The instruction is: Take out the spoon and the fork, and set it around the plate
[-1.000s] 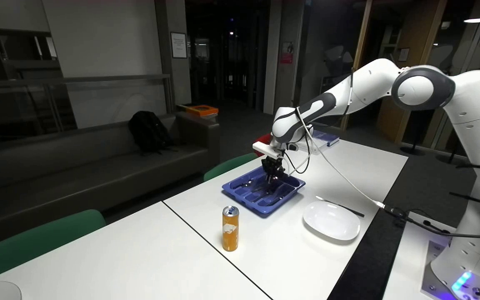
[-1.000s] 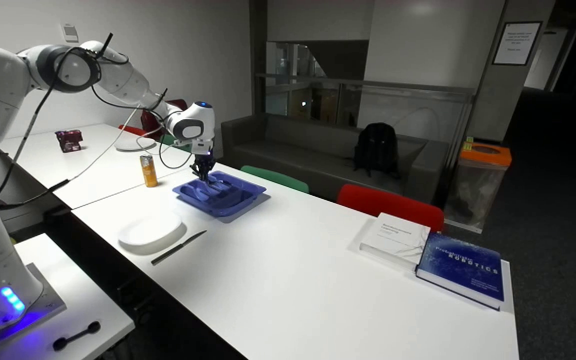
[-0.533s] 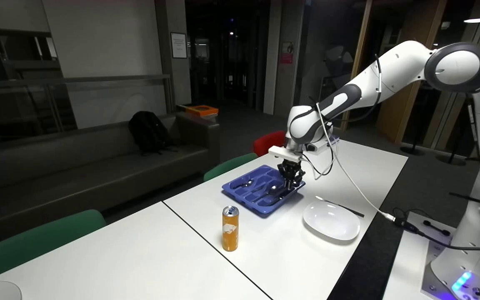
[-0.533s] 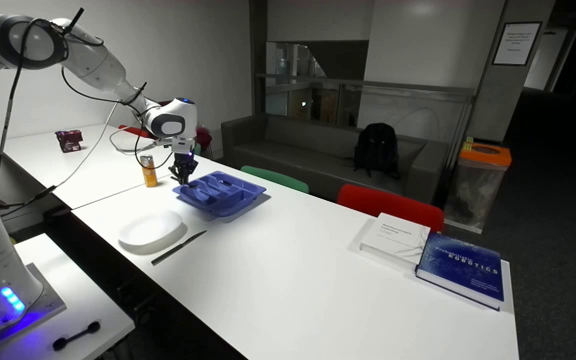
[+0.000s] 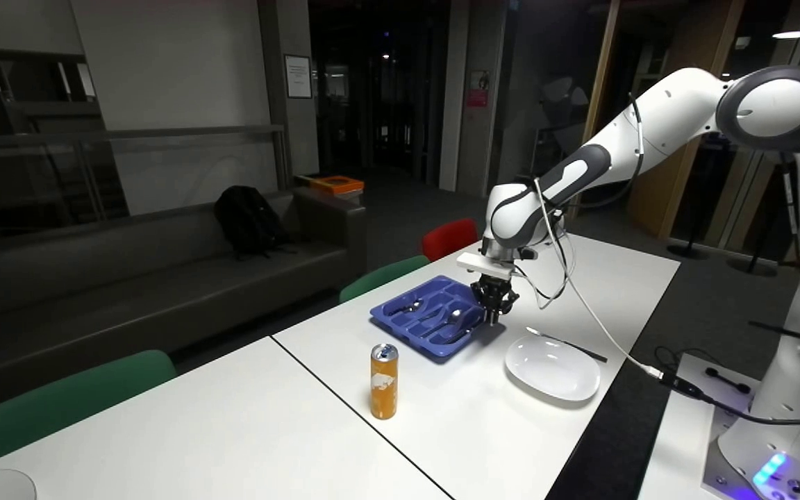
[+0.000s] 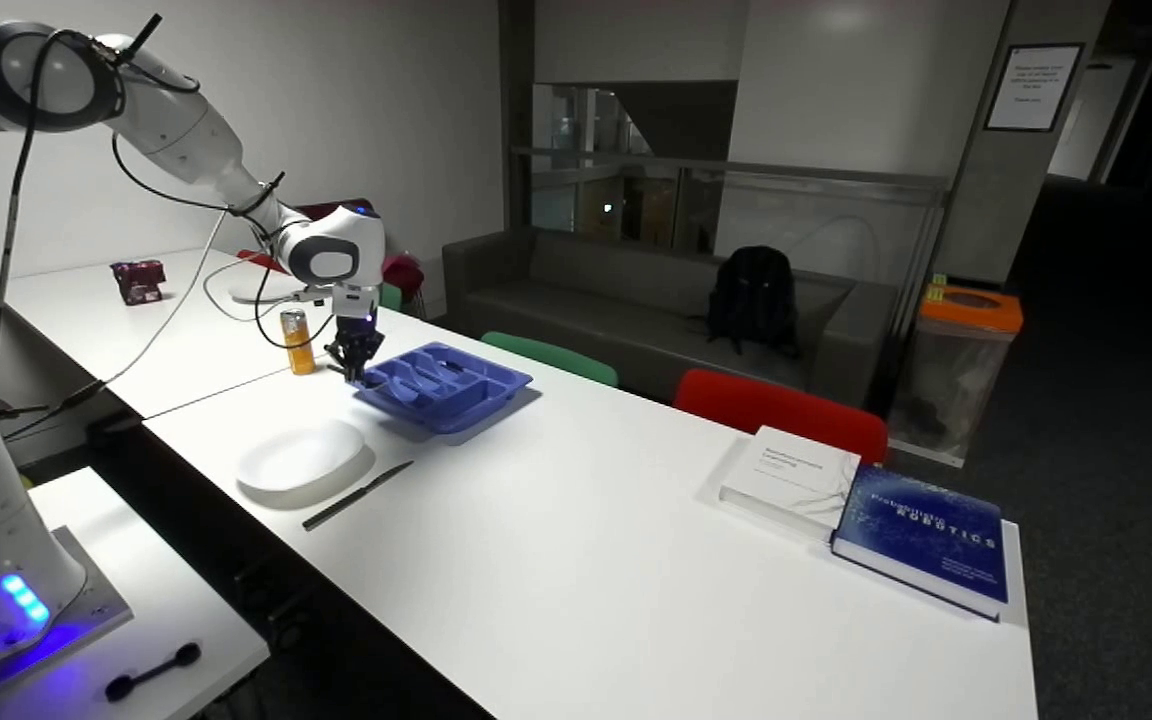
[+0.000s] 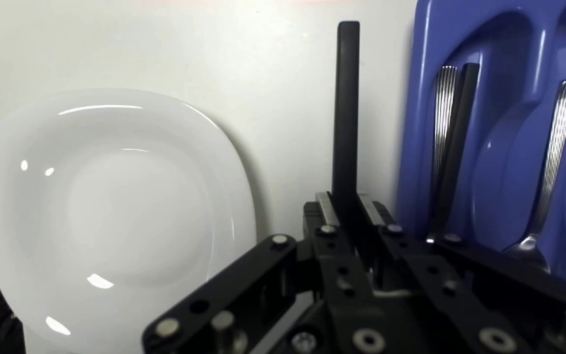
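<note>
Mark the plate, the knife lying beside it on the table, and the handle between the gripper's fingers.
Plate [image 7: 138,211]: wrist view, on its bare middle.
Knife [image 6: 349,500]: an exterior view, on its dark grip.
Handle [image 7: 347,108]: wrist view, midway along the length that shows.

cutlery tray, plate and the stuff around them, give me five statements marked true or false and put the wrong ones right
1. In the wrist view, the plate is to the left of the blue tray. True.
2. The blue tray holds no cutlery. False: a spoon lies in it.
3. The gripper is closed on a black handle. True.
4. The plate has cutlery lying on it. False: the knife lies beside it, on the table.
5. The orange can stands upright, outside the blue tray. True.
</note>
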Robot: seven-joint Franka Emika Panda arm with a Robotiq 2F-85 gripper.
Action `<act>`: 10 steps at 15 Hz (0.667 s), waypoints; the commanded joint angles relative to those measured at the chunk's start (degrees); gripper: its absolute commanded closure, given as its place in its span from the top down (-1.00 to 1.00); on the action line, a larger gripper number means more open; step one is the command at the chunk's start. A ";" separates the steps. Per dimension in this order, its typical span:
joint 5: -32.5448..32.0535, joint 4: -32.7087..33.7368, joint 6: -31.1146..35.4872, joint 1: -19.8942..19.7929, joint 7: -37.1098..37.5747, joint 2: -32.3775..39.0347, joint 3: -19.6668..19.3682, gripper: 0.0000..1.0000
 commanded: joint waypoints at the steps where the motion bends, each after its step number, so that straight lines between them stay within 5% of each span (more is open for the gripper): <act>1: -0.20 0.09 -0.13 -0.34 0.14 0.02 0.32 -0.74; 10: 1.36 0.47 0.83 -0.63 -0.40 0.20 0.84 -0.93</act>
